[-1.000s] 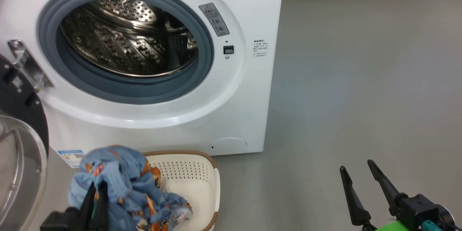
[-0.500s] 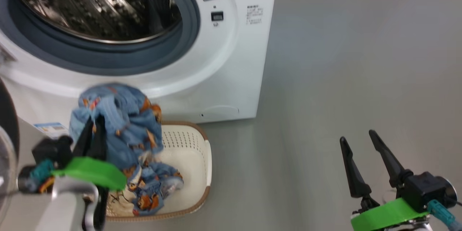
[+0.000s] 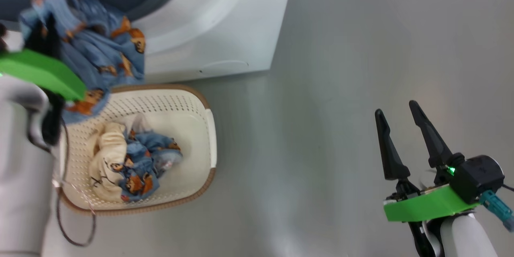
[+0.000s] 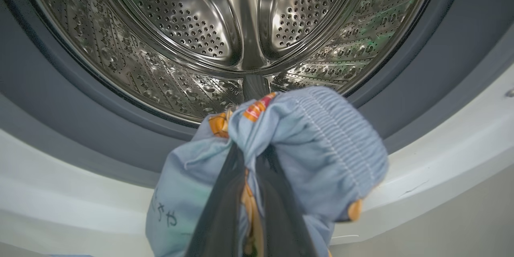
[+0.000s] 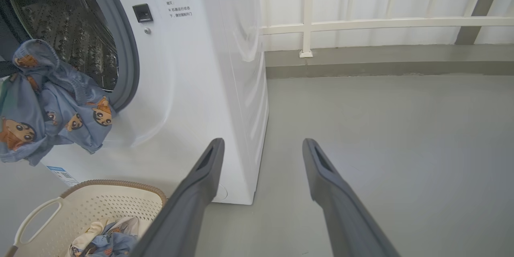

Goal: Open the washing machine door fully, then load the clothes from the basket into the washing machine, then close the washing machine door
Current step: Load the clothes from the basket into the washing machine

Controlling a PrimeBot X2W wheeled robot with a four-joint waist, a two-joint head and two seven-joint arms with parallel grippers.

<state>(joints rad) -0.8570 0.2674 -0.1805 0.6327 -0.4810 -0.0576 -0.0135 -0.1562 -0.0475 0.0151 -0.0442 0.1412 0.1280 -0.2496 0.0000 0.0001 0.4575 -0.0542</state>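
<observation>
The left pincer [image 4: 252, 156] is pressed together on a blue garment [image 4: 321, 136]. A second ago that bundle hung over the basket [image 3: 202, 102]; now it is at the mouth of the washer [image 3: 217, 20], in front of the lower gasket, not yet inside the drum [image 4: 192, 20]. The head camera has tipped down meanwhile, so much of the shift there is its own. More clothes [image 3: 132, 156] — cream and blue — lie in the basket. The right pincer [image 3: 395, 109] hovers spread over the floor, well apart. Loading looks under way — next, reach in and let go.
</observation>
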